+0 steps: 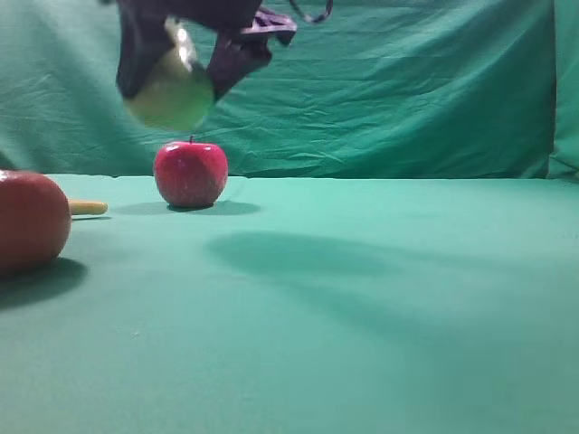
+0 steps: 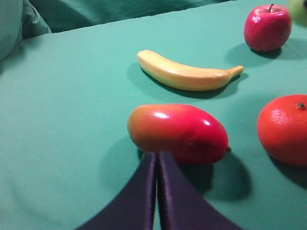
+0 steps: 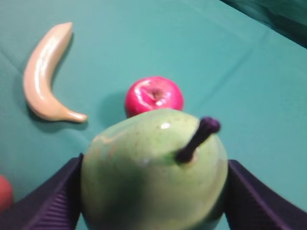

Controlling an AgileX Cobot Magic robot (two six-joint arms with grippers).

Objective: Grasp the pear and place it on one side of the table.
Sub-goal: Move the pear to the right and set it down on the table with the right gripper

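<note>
Teal-green cloth covers the table (image 1: pixel 380 307), with a wrinkled green backdrop (image 1: pixel 407 81) behind. Right gripper (image 1: pixel 185 68) is clenched on the pear (image 1: pixel 170 90), holding it in the air well above the table, over and a bit left of the red apple (image 1: pixel 190 174) in the exterior view. Right wrist view shows both dark fingers (image 3: pixel 50 201) pressed against the pear's flanks, stem pointing up toward the camera.

Step in hand, as I judge it: the carry; grasp and lift look done, placing not yet done. Next move calls for travel to an open side of the table, probably the bare right part, then lowering until the pear touches the cloth before letting go; keep clear of the apple.

Left gripper (image 2: pixel 157 191) sits low with its jaws closed together on nothing, just beside a red mango (image 2: pixel 178 133); a banana (image 2: pixel 184 73) and an orange fruit (image 2: pixel 283 128) lie nearby.

Pear: glossy yellow-green, faint speckles, short dark stem, wide rounded body. Smooth skin, so it may roll when released.
</note>
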